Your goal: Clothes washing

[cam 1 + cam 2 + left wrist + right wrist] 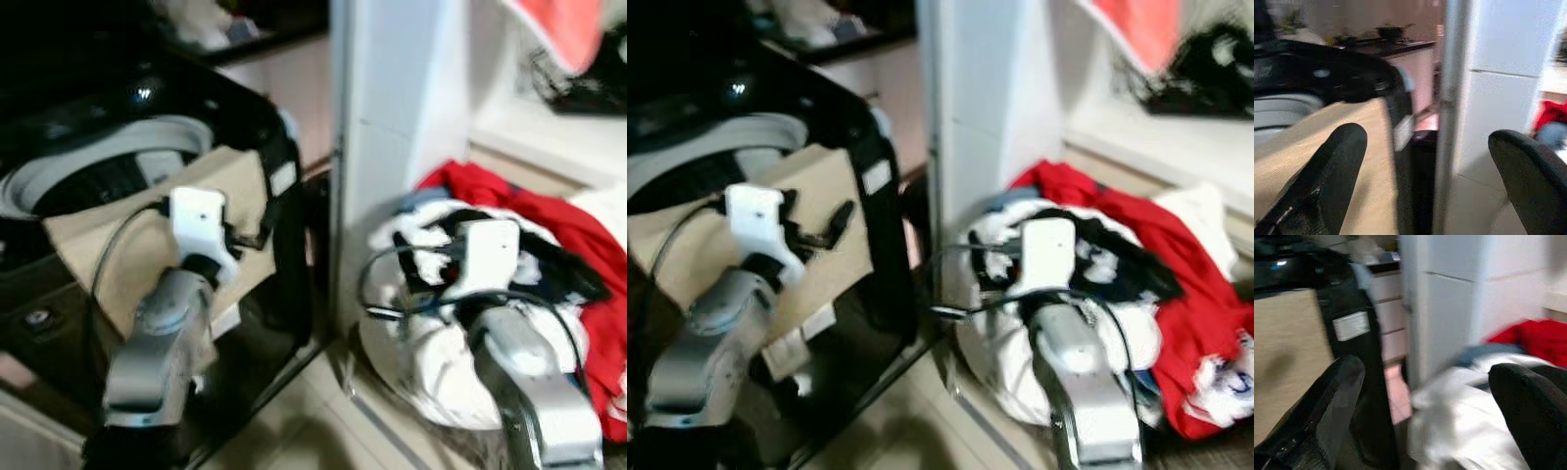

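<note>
No legible text; white label (283, 178) on the washing machine (257, 116) too blurred.

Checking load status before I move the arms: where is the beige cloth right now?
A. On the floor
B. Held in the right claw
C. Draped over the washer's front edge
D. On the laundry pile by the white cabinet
C: the beige cloth hangs over the rim of the black washer, apart from the laundry pile beside the white cabinet.

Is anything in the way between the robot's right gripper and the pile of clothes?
Nothing visible is. The right gripper hovers with open jaws just above the white garment on the laundry pile. The white cabinet stands between that pile and the washing machine.
</note>
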`<state>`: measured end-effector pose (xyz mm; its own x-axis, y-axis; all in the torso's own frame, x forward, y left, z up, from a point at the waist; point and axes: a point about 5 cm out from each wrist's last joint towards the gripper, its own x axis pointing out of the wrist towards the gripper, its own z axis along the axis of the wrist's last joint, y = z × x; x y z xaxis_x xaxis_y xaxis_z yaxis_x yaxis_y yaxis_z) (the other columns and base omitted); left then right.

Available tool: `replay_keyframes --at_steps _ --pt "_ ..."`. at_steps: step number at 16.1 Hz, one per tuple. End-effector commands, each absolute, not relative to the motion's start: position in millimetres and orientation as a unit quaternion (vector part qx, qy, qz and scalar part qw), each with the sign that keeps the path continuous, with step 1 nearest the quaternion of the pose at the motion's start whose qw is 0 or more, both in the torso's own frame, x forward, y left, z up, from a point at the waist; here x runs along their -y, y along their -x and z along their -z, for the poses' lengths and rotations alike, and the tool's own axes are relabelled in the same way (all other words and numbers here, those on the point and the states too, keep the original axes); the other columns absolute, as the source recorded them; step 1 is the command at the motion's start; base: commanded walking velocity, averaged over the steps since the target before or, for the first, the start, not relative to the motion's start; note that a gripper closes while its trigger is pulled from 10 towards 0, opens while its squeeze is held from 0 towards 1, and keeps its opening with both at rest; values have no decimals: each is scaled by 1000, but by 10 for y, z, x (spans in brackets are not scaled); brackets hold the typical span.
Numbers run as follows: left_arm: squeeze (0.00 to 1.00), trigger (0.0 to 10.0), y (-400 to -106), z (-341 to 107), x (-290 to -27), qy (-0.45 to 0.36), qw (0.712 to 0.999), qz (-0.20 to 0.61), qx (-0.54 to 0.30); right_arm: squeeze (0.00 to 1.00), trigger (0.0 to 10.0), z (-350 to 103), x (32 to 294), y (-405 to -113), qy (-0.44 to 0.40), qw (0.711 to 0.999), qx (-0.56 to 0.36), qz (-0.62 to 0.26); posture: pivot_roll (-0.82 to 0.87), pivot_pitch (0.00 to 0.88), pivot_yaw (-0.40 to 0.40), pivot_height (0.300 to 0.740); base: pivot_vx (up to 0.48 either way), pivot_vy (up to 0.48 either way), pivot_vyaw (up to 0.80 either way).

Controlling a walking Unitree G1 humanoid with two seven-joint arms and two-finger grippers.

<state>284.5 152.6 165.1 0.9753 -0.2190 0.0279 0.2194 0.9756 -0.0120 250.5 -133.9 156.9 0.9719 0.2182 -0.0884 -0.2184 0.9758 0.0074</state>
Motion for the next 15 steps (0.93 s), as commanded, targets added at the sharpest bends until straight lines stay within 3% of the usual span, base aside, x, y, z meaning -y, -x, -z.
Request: replay_keyframes --at_steps 1,7,8,9,10,11,15 --pt "988 10000 -2841 -1668 -1519 7 994 112 14 0 10000 -1583 1322 -2499 15 992 -42 -115 -93 0 35 740 311 0 0" --pt "910 10000 -2825 -1657 -1541 7 994 108 12 0 10000 -1561 1295 -2484 -3 991 -48 -124 -85 0 25 740 308 0 0" --pt "800 10000 -2824 -1651 -1541 7 994 108 9 0 10000 -1554 1302 -2484 -4 991 -52 -120 -85 0 25 740 0 0 0" --pt "608 10000 -2825 -1639 -1535 9 994 110 6 0 10000 -1549 1312 -2484 -5 992 -55 -113 -87 0 26 740 0 0 0" --pt "106 10000 -2825 -1628 -1525 9 994 111 4 0 10000 -1547 1328 -2483 -6 993 -57 -104 -95 0 32 740 0 0 0" --pt "0 10000 -2828 -1616 -1507 7 993 115 2 0 10000 -1550 1352 -2488 -9 994 -61 -88 -99 0 35 740 0 0 0" --pt "0 10000 -2856 -1602 -1449 12 991 134 -2 0 10000 -1627 1467 -2533 -8 997 -58 -53 -117 0 46 740 0 0 0"
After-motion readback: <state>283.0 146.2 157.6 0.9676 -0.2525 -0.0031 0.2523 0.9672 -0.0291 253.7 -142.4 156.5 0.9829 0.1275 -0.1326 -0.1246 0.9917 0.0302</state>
